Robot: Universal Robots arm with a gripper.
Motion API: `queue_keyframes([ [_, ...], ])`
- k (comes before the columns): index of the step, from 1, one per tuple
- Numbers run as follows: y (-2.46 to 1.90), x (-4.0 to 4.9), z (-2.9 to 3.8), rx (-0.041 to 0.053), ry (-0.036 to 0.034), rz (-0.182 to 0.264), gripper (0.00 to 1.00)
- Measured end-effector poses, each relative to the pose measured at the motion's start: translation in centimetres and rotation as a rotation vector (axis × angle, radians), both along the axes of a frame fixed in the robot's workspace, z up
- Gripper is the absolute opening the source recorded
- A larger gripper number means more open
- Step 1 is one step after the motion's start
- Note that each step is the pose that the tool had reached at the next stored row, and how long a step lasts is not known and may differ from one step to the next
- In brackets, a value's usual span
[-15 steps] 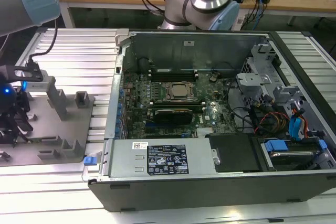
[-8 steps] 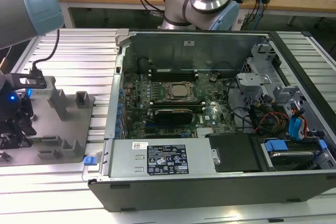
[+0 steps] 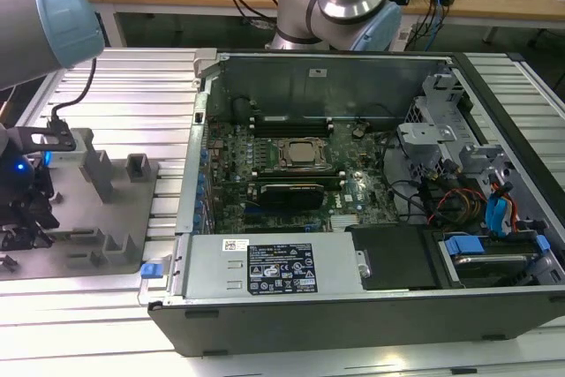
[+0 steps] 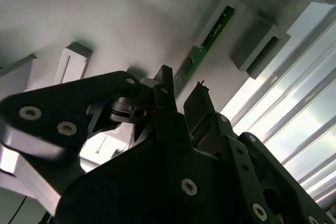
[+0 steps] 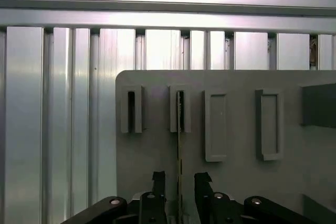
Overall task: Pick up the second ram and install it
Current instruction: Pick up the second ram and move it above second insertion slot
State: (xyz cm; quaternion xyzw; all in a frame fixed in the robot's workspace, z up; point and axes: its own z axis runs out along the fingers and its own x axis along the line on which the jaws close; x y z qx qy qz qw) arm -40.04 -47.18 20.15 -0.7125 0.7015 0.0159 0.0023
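The second ram [image 4: 211, 36] is a thin green board that stands on edge in a slot of the grey fixture plate [image 5: 236, 182]. In the first wrist view I see the ram [image 5: 180, 129] edge-on as a narrow line running out of its slot holder. My gripper [image 5: 180, 183] is open and straddles the near end of the ram, one black finger [image 5: 158, 181] on each side with a gap to the board. The second wrist view shows the gripper [image 4: 182, 92] just short of the green board. In the exterior view the gripper [image 3: 26, 218] hangs over the plate [image 3: 106, 249] at that view's left.
An open computer case [image 3: 353, 306] lies at the exterior view's right, with the motherboard, the processor socket [image 3: 300, 154] and long black memory slots [image 3: 291, 121] inside. Ribbed aluminium table rails [image 5: 52, 129] surround the fixture plate. Other grey slot holders [image 5: 216, 125] stand on the plate.
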Motion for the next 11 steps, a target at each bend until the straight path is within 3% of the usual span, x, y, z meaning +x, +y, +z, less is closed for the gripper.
queue_keyframes([
  [7,0.15,-0.31,-0.27,0.0002,0.0001,0.002,0.36],
  [8,0.15,-0.31,-0.28,0.0004,0.0001,0.001,0.35],
  [10,0.15,-0.31,-0.28,0.0004,0.0001,0.002,0.22],
  [11,0.15,-0.32,-0.28,0.0006,0.0001,0.001,0.22],
])
